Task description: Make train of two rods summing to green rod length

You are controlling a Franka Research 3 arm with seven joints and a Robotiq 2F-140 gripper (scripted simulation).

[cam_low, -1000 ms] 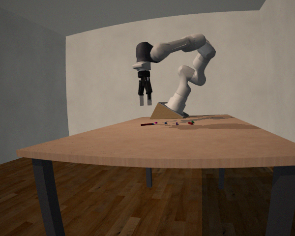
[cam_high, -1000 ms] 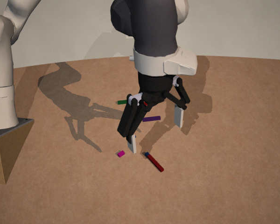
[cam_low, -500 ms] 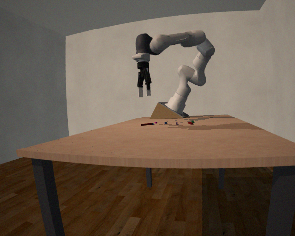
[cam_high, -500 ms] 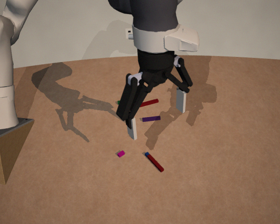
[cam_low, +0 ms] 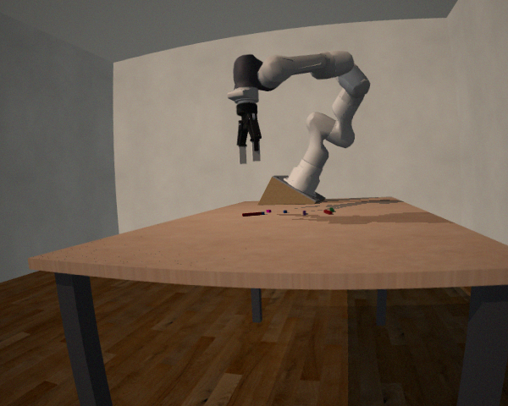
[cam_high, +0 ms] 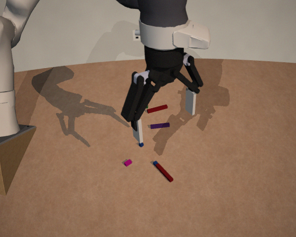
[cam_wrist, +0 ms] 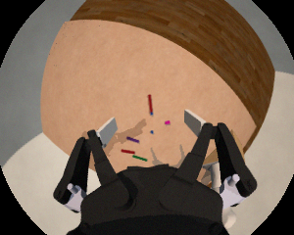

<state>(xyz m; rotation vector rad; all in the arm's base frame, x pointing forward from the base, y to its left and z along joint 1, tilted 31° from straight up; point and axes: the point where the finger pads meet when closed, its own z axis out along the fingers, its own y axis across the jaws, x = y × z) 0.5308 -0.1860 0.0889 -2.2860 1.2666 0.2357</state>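
Note:
A red rod (cam_high: 164, 172) (cam_low: 251, 214) (cam_wrist: 150, 103) and a blue rod (cam_high: 155, 163) (cam_wrist: 152, 114) lie flat end to end, in line, with no gap that I can make out. The green rod (cam_low: 332, 210) (cam_wrist: 140, 158) lies beside a second red rod (cam_high: 157, 108) (cam_wrist: 127, 152); my finger hides most of the green one in the top view. A purple rod (cam_high: 160, 125) (cam_wrist: 132, 139), a second blue rod (cam_high: 141, 144) (cam_wrist: 152, 131) and a magenta rod (cam_high: 128, 162) (cam_wrist: 168, 122) lie apart. My gripper (cam_high: 166, 127) (cam_low: 249, 161) (cam_wrist: 149, 119) is open and empty, high above the table.
The arm's wooden base block (cam_high: 18, 153) (cam_low: 280, 194) stands on the table (cam_high: 232, 178) (cam_low: 289, 249). The magenta rod is the loose rod nearest the block. Shadows of the arm and gripper fall across the table around the purple rod.

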